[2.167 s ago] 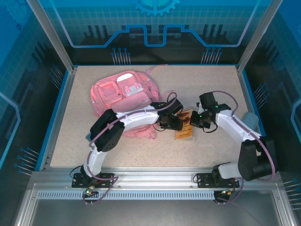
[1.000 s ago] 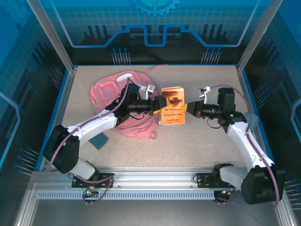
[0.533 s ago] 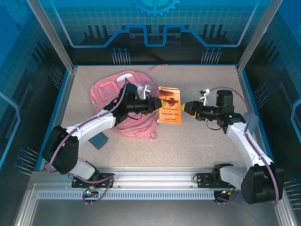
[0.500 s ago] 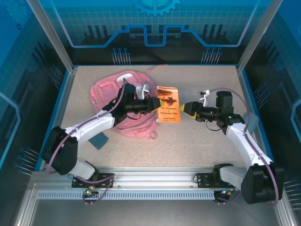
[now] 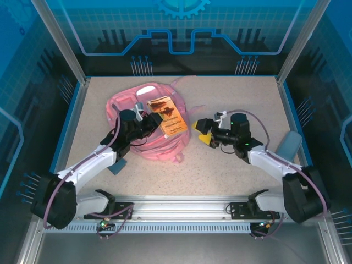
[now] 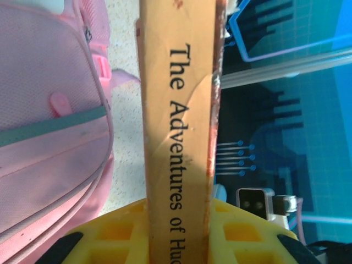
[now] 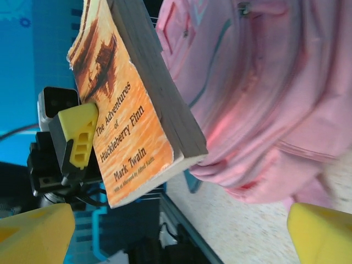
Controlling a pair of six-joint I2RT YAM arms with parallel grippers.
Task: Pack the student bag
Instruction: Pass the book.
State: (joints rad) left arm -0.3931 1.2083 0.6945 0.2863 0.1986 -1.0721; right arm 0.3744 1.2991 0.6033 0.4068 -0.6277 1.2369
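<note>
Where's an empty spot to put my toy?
Bare tabletop lies at the far right, behind the right pincer, and along the near edge in front of the student bag. Around the bag and held book it's crowded.

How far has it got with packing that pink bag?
Nothing looks packed yet. In hand: the left gripper is shut on the orange book, held above the pink bag; the right gripper stands open, empty. Left: getting the book inside, and maybe the blue item on the table.
</note>
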